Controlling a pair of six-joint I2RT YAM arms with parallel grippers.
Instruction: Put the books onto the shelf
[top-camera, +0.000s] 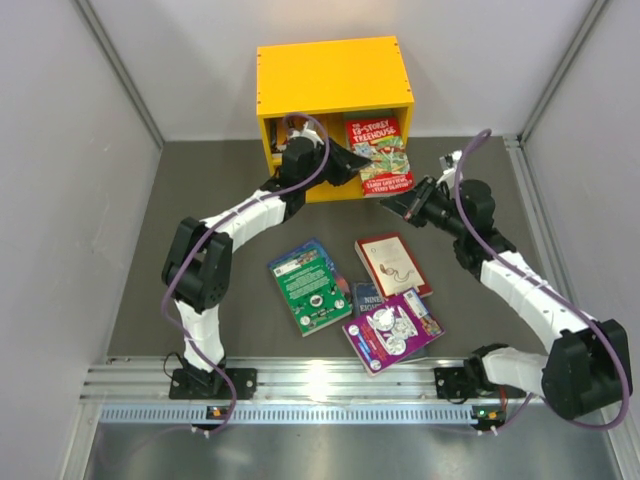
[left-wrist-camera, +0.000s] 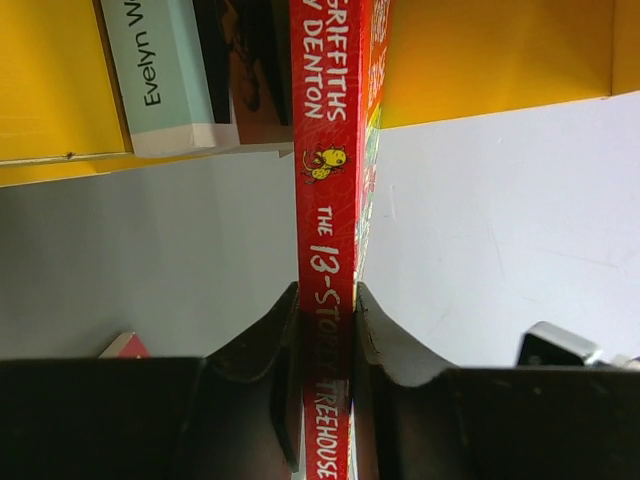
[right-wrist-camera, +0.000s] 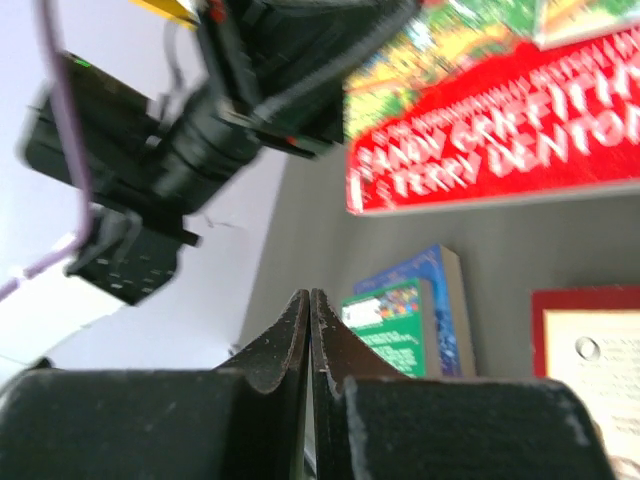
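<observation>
Red book (top-camera: 380, 155): partly in the shelf's right bay, its near end sticking out past the front edge.
Shelf (top-camera: 335, 75): yellow, at the far side of the grey mat (top-camera: 200, 190); a pale teal book (left-wrist-camera: 165, 70) stands inside.
Left gripper (left-wrist-camera: 327, 305): clamped on the red book's spine.
Right gripper (right-wrist-camera: 309, 300): fingers pressed together, empty, just right of the shelf front.
Loose books: green book (top-camera: 308, 285), red-cream book (top-camera: 393, 262) and purple book (top-camera: 392, 330) lie flat on the mat between the arms.
</observation>
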